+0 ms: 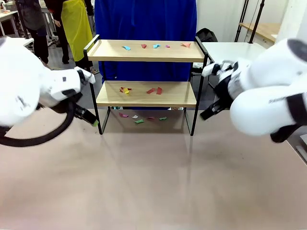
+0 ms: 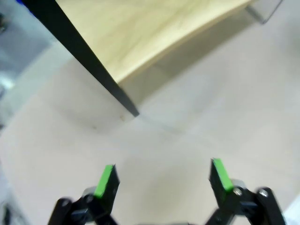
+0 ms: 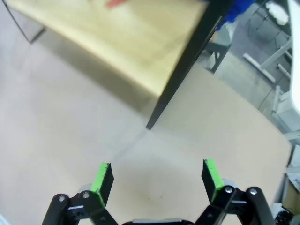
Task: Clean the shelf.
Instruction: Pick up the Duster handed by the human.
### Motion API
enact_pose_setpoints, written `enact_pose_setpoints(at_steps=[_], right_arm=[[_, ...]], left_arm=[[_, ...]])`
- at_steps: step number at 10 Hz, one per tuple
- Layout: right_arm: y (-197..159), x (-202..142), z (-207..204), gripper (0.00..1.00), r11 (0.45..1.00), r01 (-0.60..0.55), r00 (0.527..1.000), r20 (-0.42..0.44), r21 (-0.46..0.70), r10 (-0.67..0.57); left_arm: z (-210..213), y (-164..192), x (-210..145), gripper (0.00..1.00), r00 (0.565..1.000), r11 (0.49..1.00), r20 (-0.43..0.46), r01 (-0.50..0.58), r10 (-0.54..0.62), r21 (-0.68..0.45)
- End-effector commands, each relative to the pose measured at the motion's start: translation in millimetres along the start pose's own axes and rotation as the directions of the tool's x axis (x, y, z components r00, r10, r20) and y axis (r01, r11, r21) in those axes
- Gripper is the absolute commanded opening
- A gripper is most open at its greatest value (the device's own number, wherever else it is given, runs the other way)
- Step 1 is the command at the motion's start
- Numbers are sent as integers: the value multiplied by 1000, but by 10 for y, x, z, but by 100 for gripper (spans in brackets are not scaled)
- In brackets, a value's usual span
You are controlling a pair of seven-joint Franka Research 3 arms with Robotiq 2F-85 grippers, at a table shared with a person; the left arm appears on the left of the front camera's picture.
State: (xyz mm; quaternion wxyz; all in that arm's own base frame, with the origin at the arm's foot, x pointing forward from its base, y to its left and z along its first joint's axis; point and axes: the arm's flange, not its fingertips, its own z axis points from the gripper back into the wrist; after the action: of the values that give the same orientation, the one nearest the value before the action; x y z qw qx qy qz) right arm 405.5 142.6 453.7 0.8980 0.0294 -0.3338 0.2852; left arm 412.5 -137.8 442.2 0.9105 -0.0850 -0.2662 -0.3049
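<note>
The shelf [image 1: 146, 93] stands at the back edge of the tan table, two wooden boards in a black frame. Coloured paper scraps [image 1: 156, 46] lie on the top board, more scraps on the lower board [image 1: 125, 90] and on the table beneath [image 1: 139, 120]. My left gripper [image 1: 92, 120] hangs low beside the shelf's left front leg; it is open [image 2: 163, 178], with that leg [image 2: 93, 65] and the lower board [image 2: 154, 33] ahead. My right gripper [image 1: 205, 115] sits by the right front leg, open [image 3: 156, 176], facing the leg [image 3: 187, 70] and board [image 3: 117, 37].
A blue curtain [image 1: 144, 19] hangs behind the shelf. A person in a yellow apron [image 1: 76, 24] stands at the back left, and a white table [image 1: 235, 48] is at the back right. Bare tabletop [image 1: 153, 182] stretches in front of the shelf.
</note>
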Motion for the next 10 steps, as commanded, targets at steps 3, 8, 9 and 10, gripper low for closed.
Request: enact_pose_setpoints(at_steps=[3, 8, 9, 10], right_arm=[[-1069, -108, 573, 100, 978, -117, 984, 151, 175, 91], [-1623, -386, 608, 100, 971, -141, 969, 226, 195, 95], [-1623, -386, 608, 100, 971, -141, 969, 226, 195, 95], [-1623, -386, 608, 100, 971, -141, 969, 226, 195, 95]], left_arm=[[615, 1016, 212, 100, 955, 916, 43, 294, -294, -272], [651, 1319, 114, 100, 924, 850, 212, 376, -317, -370], [651, 1319, 114, 100, 924, 850, 212, 376, -317, -370], [651, 1319, 114, 100, 924, 850, 212, 376, -317, -370]])
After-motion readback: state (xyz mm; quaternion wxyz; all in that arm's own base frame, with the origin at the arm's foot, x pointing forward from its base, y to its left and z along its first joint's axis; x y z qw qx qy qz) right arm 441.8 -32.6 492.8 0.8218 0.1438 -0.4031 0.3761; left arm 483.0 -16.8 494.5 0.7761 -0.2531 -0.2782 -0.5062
